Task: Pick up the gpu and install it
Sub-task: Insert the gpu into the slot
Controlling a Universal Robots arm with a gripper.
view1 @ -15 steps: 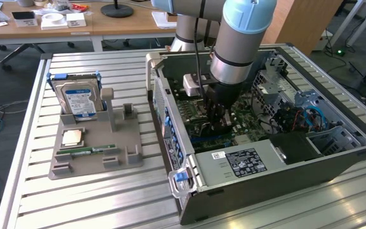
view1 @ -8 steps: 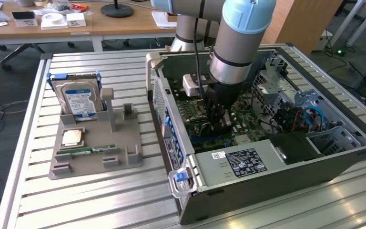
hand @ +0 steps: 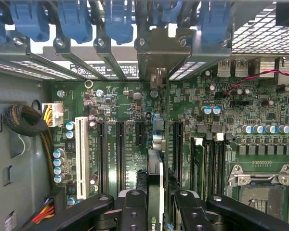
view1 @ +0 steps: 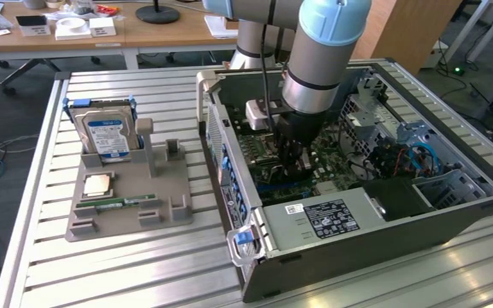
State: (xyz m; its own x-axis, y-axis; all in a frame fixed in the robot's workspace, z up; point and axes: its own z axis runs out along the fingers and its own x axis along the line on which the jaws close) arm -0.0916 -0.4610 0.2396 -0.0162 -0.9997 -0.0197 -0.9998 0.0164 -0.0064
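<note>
My gripper (view1: 293,168) reaches down into the open computer case (view1: 452,212), just above the motherboard (view1: 272,192). In the wrist view the gpu (hand: 154,166) stands edge-on between the fingers (hand: 134,211), a thin card with a dark face. Its silver bracket (hand: 159,53) sits against the case's rear slot openings. The gripper (hand: 156,214) is shut on the card's upper edge. The card is lined up over a long black slot on the motherboard (hand: 130,101); whether it is seated, I cannot tell.
A grey holder (view1: 126,215) at the exterior view's left carries a silver hard drive with blue label (view1: 107,136), a CPU (view1: 98,185) and a RAM stick (view1: 126,203). Case walls, blue slot clips (hand: 118,19) and a black cable bundle (hand: 24,120) crowd the gripper.
</note>
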